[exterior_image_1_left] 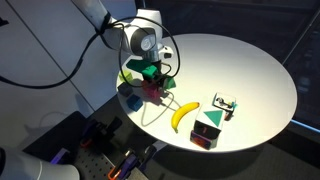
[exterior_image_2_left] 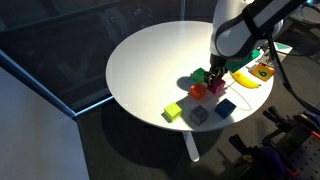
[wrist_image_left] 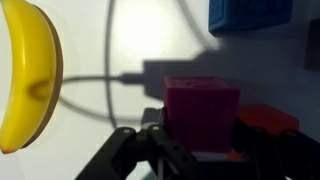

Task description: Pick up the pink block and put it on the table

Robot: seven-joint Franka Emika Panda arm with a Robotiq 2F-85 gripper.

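The pink block is a magenta cube at the middle of the wrist view, held between my gripper's dark fingers, which press on its left and right sides. In both exterior views my gripper hangs low over a cluster of toy blocks near the edge of the round white table. There the pink block shows just below the fingers. Whether it touches what is below it I cannot tell.
A banana lies beside the cluster. A blue block, a red block, a green cube and a yellow-green cube are close by. A block with a green triangle stands near the rim.
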